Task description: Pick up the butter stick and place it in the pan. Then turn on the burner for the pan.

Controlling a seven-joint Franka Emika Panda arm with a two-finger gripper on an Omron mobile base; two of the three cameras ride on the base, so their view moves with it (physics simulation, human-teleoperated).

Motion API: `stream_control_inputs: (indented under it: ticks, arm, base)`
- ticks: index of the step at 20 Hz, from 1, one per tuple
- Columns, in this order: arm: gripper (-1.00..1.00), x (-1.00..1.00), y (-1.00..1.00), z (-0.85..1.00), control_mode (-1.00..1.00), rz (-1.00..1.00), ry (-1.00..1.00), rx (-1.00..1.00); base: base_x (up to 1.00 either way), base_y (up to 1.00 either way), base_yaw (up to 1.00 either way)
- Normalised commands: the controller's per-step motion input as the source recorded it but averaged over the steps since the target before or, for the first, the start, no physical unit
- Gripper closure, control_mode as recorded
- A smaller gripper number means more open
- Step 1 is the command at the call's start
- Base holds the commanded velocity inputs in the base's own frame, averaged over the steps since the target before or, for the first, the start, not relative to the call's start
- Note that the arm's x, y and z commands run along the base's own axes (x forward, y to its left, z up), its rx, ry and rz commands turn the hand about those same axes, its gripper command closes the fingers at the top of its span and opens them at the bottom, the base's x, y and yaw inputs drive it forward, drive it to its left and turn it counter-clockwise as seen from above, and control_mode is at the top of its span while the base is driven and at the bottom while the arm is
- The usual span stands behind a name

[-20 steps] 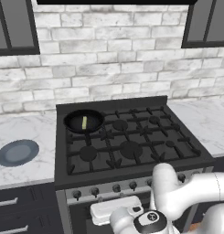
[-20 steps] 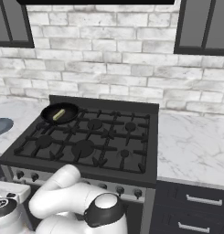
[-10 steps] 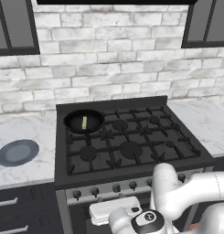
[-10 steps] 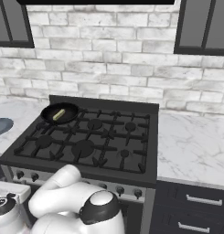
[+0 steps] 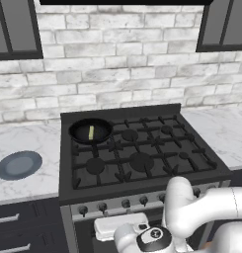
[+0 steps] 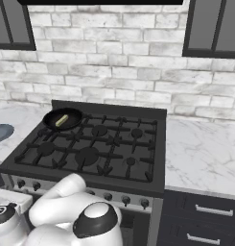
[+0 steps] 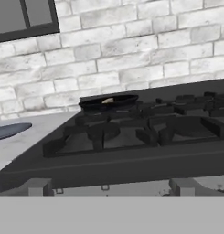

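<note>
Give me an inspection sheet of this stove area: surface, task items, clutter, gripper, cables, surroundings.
Surface: black gas stove set between marble counters.
Butter stick: lying inside the pan.
Pan: on the rear left burner.
Knobs: a row along the stove's front edge; positions too small to read.
Clutter: blue-grey plate on the left counter.
Gripper: low in front of the stove; its fingers cannot be made out.
Cables: nothing seen.
Surroundings: brick wall, dark upper cabinets, drawers below the counter.

Pan (image 7: 109, 103) w/ butter stick (image 7: 108, 100) on stove (image 7: 131, 137), far-left burner.
</note>
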Motion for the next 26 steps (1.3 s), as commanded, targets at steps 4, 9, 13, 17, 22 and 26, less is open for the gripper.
stream_control_inputs:
  ticks: [4, 9, 13, 17, 22, 26]
  arm:
    - [-1.0, 0.25, -0.09, -0.26, -1.0, 0.0, -0.03, 0.04]
    - [-1.0, 0.26, -0.04, -0.21, -1.0, 0.0, -0.04, 0.03]
    - [-1.0, 0.3, -0.04, -0.14, -1.0, 0.0, -0.05, 0.02]
    - [-1.0, 0.27, -0.07, -0.18, -1.0, 0.01, -0.06, 0.02]
    - [-1.0, 0.16, -0.18, -0.23, -1.0, 0.04, -0.08, 0.02]
    - [-1.0, 0.07, -0.14, -0.26, -1.0, 0.04, -0.1, 0.02]
  base:
    - [0.0, 0.0, 0.0]
    - [0.0, 0.0, 0.0]
    - [0.0, 0.0, 0.0]
    - [0.0, 0.0, 0.0]
    - [0.0, 0.0, 0.0]
    - [0.0, 0.0, 0.0]
